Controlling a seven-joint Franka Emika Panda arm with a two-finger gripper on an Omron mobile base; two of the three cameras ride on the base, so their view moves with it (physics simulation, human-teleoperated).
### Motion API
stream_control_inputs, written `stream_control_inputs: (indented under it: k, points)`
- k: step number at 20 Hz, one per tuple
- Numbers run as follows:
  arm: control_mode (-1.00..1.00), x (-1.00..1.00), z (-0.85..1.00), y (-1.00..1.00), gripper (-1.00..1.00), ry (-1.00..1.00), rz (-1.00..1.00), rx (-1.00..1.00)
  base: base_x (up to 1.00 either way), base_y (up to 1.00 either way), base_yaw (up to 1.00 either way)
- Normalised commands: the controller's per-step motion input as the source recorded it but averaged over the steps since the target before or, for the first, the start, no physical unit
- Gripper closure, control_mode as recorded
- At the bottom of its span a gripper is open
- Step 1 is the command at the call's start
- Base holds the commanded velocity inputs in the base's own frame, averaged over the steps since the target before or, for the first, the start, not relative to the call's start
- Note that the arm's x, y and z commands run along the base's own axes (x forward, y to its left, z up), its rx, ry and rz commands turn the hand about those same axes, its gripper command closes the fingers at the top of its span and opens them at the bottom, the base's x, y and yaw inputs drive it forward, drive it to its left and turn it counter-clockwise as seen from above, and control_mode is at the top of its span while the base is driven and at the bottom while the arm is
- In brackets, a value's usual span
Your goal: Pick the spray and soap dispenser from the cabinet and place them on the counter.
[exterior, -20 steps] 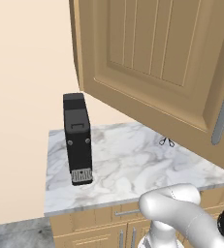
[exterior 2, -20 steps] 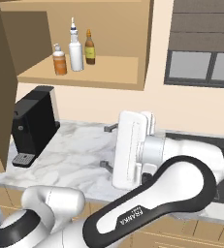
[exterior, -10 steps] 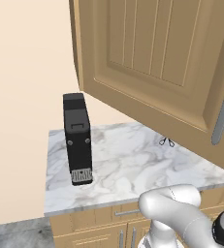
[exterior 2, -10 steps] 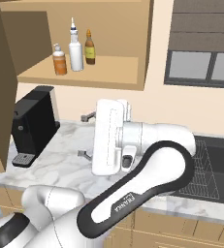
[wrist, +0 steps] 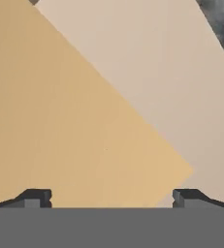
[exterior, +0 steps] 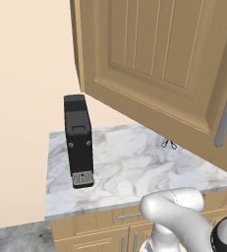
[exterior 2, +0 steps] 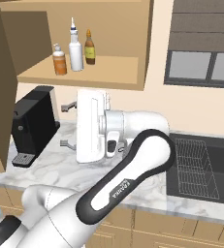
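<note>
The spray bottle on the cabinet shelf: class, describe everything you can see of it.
The spray bottle is a slim white bottle, plastic by its look, with a narrow pointed nozzle head. It stands upright on the light wooden shelf of the open cabinet, between the shorter orange soap dispenser and a brown bottle. Nothing grips it.
</note>
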Motion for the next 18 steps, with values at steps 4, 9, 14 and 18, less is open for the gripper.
stream_control_inputs:
  k: [4, 9, 14, 18]
  points:
    - [-1.00, -0.16, 0.03, 0.46, -1.00, 0.07, 0.16, 0.01, 0.00, 0.00, 0.00]
    - [-1.00, -0.10, -0.01, 0.43, -1.00, 0.03, 0.08, 0.00, 0.00, 0.00, 0.00]
    - [-1.00, 0.02, 0.00, 0.47, -1.00, 0.03, -0.01, -0.02, 0.00, 0.00, 0.00]
    - [-1.00, 0.14, 0.00, 0.31, -1.00, 0.03, -0.07, -0.03, 0.00, 0.00, 0.00]
